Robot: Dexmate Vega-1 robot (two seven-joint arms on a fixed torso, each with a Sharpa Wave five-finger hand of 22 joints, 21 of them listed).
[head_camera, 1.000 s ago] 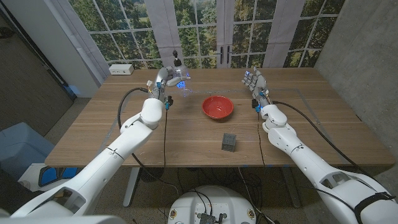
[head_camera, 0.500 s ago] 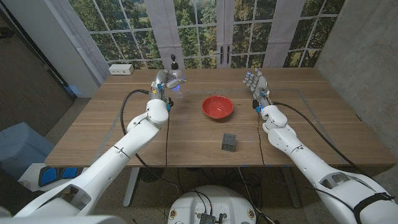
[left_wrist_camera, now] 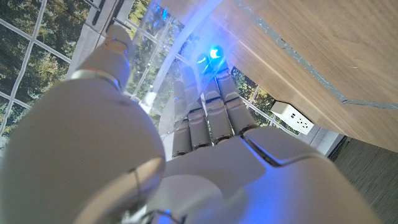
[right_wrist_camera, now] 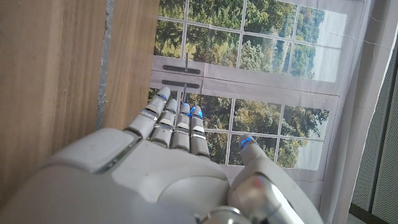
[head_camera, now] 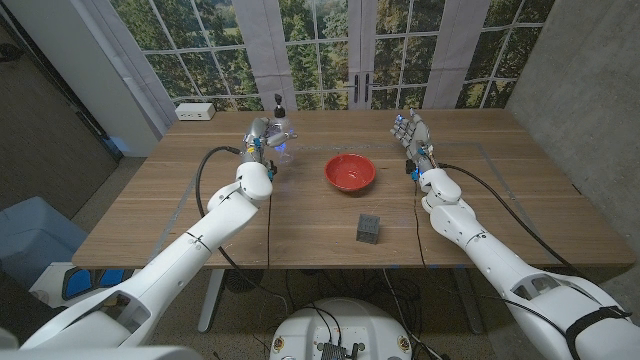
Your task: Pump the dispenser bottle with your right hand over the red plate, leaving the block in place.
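On the wooden table (head_camera: 300,215), seen from the head camera, both arms reach toward the far edge by the windows.

Bottle: a clear dispenser bottle (head_camera: 279,122) with a dark pump top is held in the air near the table's far edge, on the robot's left side, left of the plate.

Left hand: the left hand (head_camera: 263,135) is up against the bottle, its fingers around the bottle's body from the near side; blue lights glow at the fingertips. From the left wrist camera the fingers (left_wrist_camera: 208,118) lie close together and curve forward against something clear, lit blue, so the hand appears to grip the bottle.

Right hand: the right hand (head_camera: 411,132) is on the robot's right side, near the far edge and well apart from the bottle. It holds nothing. From the right wrist camera the fingers (right_wrist_camera: 177,121) reach straight out side by side, with the thumb apart from them.

Plate: the red plate (head_camera: 350,172) sits about mid-table, between the two hands and a little nearer the robot than both.

Block: a small dark grey block (head_camera: 369,228) sits on the table nearer the robot than the plate, slightly to its right, apart from it.

Socket box: a white box (head_camera: 195,111) sits at the far left corner of the table.
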